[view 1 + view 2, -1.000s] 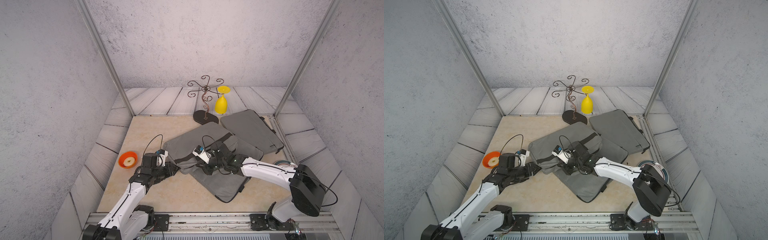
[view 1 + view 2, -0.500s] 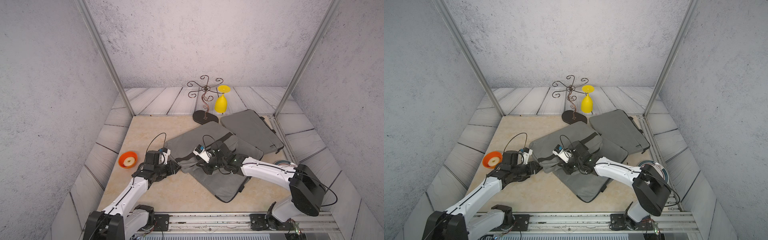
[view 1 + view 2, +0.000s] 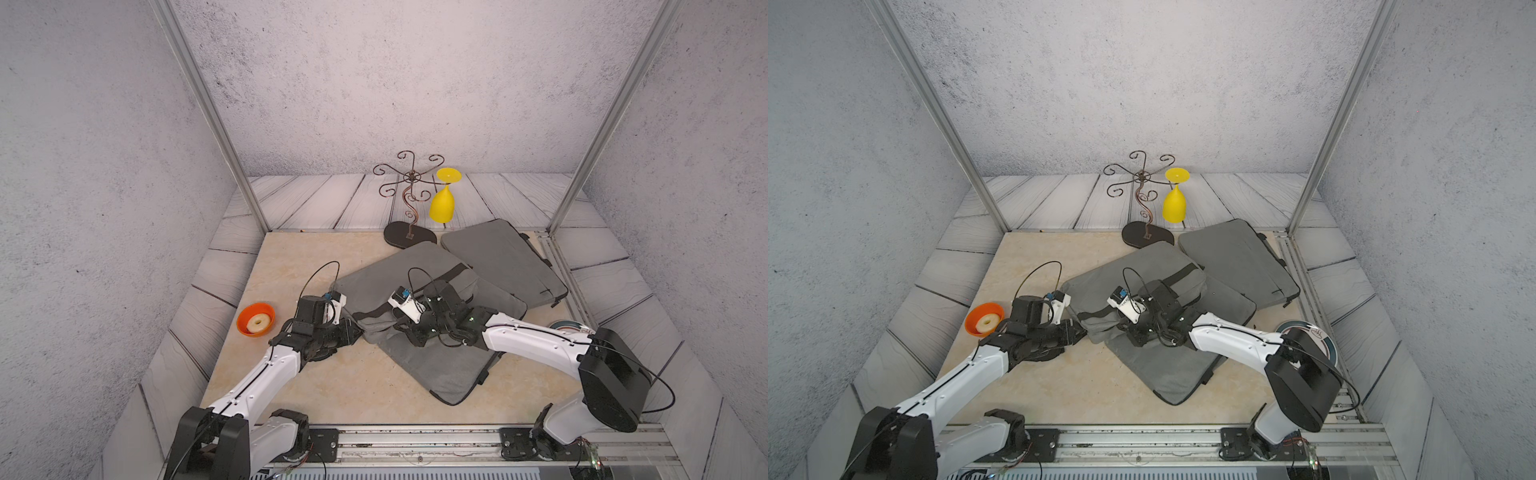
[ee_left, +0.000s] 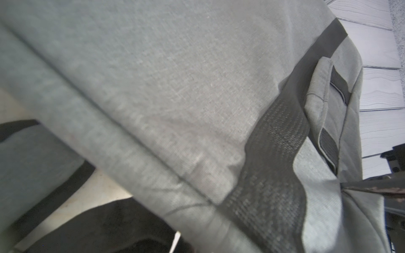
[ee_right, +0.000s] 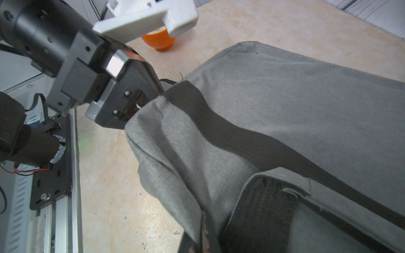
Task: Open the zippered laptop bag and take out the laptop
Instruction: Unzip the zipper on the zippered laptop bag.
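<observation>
The grey laptop bag [image 3: 399, 270] [image 3: 1133, 270] with black straps lies aslant on another grey bag at the table's middle. My left gripper [image 3: 353, 330] [image 3: 1077, 330] is at its near left corner. In the right wrist view its jaws [image 5: 144, 98] close on that corner of the bag [image 5: 285, 98]. My right gripper [image 3: 409, 336] [image 3: 1133, 336] is shut on a fold of the bag's front edge beside a strap, its fingertips [image 5: 203, 238] pinching grey cloth. The left wrist view is filled by bag cloth [image 4: 175, 87]. The laptop is hidden.
A second grey bag [image 3: 449, 370] lies under the first, a third [image 3: 503, 262] at the back right. An orange bowl [image 3: 255, 319] sits left of my left arm. A wire stand [image 3: 409, 195] with a yellow glass [image 3: 442, 203] stands behind. A round plate [image 3: 567, 326] lies right.
My left gripper has stayed at the bag's corner and narrowed its jaws on it. The right gripper has kept its hold and place.
</observation>
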